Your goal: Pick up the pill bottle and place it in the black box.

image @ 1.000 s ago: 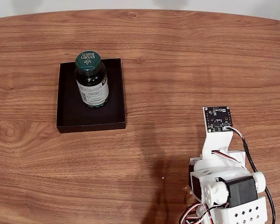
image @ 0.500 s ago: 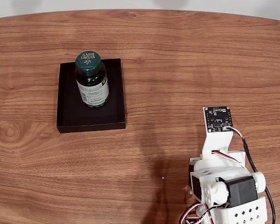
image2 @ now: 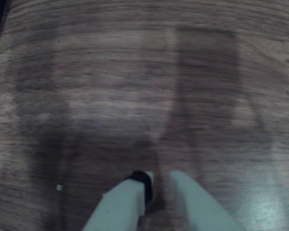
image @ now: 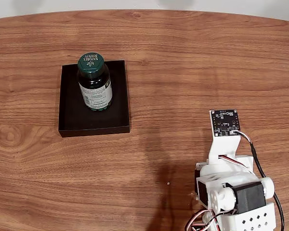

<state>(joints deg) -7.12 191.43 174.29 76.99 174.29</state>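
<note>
Fixed view first: wooden table (image: 192, 57) filling the scene, then the folded white arm (image: 233, 192) at near right, well apart from everything else. Farther left, the black box (image: 70, 118), shallow and low-walled. Standing upright inside it, toward its far side, the pill bottle (image: 95, 86), green cap (image: 90, 62) up, label facing near. Judged done as far as placement goes. Wrist view, blurred: gripper (image2: 159, 185) low over bare wood, pale fingers (image2: 118, 209) narrowly apart, holding nothing. Likely rigid, smooth and a bit slippery, light to moderate in weight, tall enough to tip; best taken across the body just below the cap, squarely.
</note>
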